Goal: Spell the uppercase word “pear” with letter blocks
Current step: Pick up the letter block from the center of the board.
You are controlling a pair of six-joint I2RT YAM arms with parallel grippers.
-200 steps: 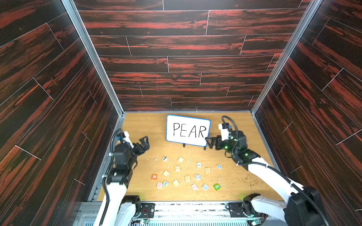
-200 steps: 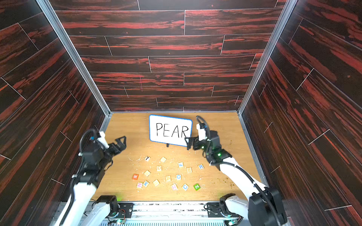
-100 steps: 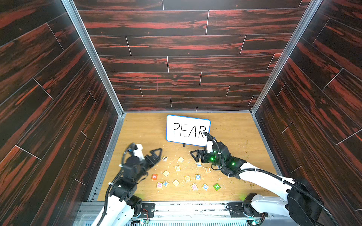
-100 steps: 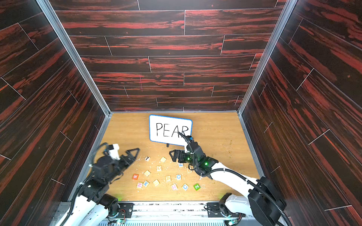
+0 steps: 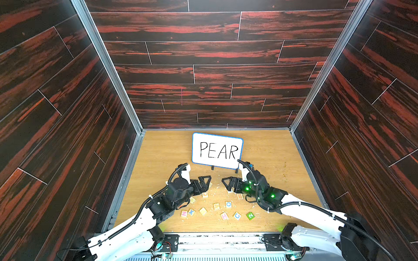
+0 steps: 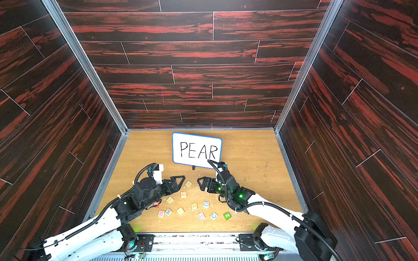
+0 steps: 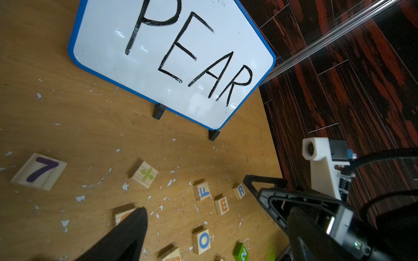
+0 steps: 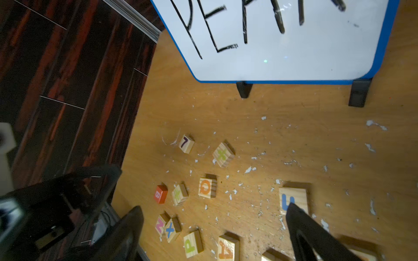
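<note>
Letter blocks (image 8: 192, 244): pale-wood cubes, painted capitals; left fingers (image 7: 126, 235), right fingers (image 8: 296, 220) black, angular, apart.

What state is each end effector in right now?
Left end effector: open, holding nothing.
Right end effector: open, holding nothing.

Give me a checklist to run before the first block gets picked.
1. Left end effector open and empty: ok.
2. Right end effector open and empty: ok.
3. P block, A block, E block and R block all found: ok.
4. Their letters face up: ok.
5. R block apart from the right finger beside it: ok.
6. Word lined up below the whiteboard: not ok.
</note>
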